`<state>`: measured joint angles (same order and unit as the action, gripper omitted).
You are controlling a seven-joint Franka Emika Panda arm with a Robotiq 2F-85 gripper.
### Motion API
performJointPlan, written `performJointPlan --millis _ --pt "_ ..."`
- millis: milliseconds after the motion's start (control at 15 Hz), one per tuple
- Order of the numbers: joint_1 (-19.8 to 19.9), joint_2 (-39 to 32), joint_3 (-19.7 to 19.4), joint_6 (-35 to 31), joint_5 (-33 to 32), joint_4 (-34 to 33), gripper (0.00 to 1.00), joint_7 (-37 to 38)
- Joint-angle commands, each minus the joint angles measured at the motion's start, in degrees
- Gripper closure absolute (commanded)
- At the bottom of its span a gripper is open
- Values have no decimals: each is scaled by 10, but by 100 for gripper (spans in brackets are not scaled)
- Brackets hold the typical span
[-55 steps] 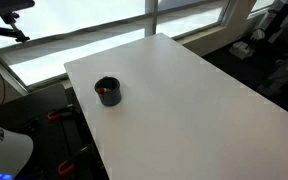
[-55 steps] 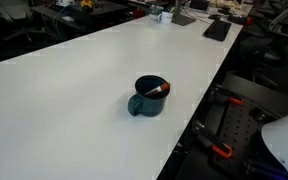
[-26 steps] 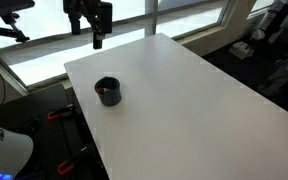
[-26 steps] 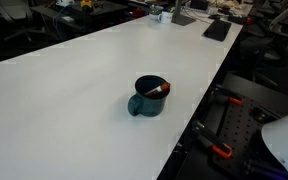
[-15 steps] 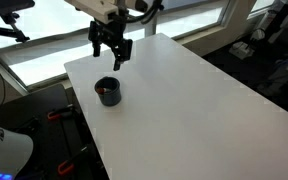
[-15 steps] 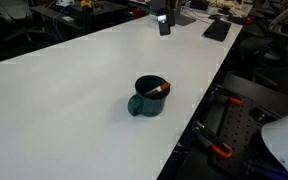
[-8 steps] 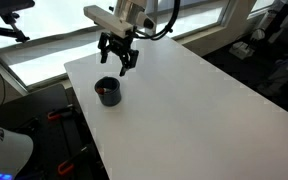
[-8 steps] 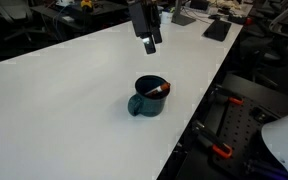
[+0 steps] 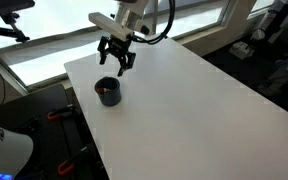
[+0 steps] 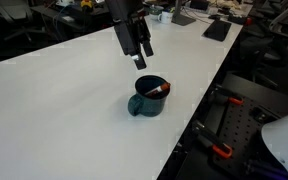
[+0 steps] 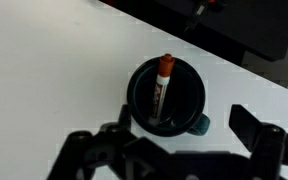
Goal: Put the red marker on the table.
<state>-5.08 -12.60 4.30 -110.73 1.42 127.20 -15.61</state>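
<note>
The white worktop (image 9: 194,105) fills the middle of both exterior views, with a bright window (image 9: 54,45) along the top of one of them. Near the worktop's edge a dark cup (image 10: 144,104) holds the red marker (image 11: 164,85), leaning inside. The gripper (image 10: 142,58) hangs above the cup, spread wide and empty.
</note>
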Motion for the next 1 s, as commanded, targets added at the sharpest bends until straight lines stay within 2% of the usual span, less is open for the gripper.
performJointPlan --millis 0,333,867,933 --pt "-7 0 18 25 -1 -7 0 28" --pt "-10 13 27 20 3 19 0 51" --pt "-1 13 19 -4 5 67 0 65" --pt "0 14 17 -6 5 71 4 65"
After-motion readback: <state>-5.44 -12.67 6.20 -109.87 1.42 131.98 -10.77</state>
